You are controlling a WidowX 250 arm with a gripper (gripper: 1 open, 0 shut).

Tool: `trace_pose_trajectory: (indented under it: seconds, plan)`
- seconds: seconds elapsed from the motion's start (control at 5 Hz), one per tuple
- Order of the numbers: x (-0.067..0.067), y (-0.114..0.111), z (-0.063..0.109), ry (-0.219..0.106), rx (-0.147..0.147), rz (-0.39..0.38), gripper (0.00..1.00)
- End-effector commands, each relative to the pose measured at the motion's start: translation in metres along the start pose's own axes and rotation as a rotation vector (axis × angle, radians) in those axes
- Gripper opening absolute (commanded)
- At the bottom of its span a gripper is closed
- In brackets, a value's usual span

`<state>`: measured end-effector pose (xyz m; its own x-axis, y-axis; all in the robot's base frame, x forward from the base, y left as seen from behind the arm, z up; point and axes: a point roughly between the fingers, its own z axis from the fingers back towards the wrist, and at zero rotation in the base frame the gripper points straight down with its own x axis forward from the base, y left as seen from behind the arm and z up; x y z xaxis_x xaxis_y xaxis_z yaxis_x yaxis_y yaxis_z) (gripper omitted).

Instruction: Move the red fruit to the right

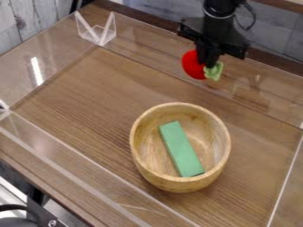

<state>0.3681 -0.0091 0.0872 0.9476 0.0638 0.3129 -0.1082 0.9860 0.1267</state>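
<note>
The red fruit (194, 62), small and round with a light-green leafy bit on its right, hangs a little above the wooden table at the upper right. My black gripper (206, 60) comes down from above and is shut on the red fruit, its fingers straddling the fruit's right side. Part of the fruit is hidden behind the fingers.
A round wooden bowl (148, 151) sits in the middle front and holds a flat green block (182, 148). Clear plastic walls (35, 66) ring the table, with a clear folded piece (95, 29) at the back left. A grey panelled wall runs behind.
</note>
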Motion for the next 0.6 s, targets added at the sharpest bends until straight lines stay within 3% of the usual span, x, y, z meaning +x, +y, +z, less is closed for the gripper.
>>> trace_pose_trajectory:
  seconds: [0.0, 0.4]
  plan:
    - [0.015, 0.0023, 0.028, -0.082, -0.002, 0.028, 0.0]
    - [0.0241, 0.0029, 0.0377, -0.097, 0.009, 0.059, 0.0]
